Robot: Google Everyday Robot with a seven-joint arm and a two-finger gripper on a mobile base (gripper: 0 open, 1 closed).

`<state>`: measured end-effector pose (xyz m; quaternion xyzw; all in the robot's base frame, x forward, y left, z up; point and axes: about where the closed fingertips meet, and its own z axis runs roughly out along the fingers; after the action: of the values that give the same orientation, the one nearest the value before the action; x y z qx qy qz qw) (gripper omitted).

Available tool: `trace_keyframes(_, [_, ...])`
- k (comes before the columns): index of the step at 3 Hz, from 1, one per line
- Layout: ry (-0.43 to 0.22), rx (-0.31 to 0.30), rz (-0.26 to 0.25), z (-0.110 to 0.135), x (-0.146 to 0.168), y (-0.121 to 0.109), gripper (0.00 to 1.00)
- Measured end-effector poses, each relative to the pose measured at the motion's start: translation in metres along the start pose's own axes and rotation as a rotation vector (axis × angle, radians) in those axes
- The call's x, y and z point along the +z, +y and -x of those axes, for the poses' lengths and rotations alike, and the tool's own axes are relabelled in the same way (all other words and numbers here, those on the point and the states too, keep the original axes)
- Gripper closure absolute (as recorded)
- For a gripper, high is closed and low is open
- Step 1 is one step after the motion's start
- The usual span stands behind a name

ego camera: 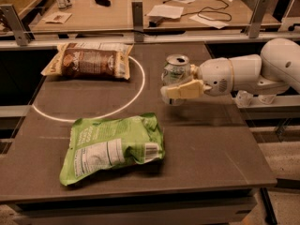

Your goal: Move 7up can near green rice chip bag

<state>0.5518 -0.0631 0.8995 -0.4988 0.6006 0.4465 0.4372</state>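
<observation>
The 7up can (175, 74), silvery-green with a pull-tab top, stands upright right of the table's middle. My gripper (178, 82) reaches in from the right and is shut on the can, with one cream finger (183, 90) across its front and the other behind it. The green rice chip bag (112, 146) lies flat at the front left, white nutrition panel and barcode facing up. The can is well apart from the bag, behind it and to its right.
A brown-and-cream snack bag (89, 60) lies at the back left, on the edge of a white circle (136, 95) drawn on the dark table (220, 158). A metal rail (136, 32) and a desk with papers and cables stand behind.
</observation>
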Motion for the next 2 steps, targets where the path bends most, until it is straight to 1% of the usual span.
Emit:
trace_keyframes(1, [-0.004, 0.003, 0.032, -0.001, 0.010, 0.025, 1.00])
trace_keyframes(2, [-0.014, -0.012, 0.061, -0.007, 0.022, 0.046, 1.00])
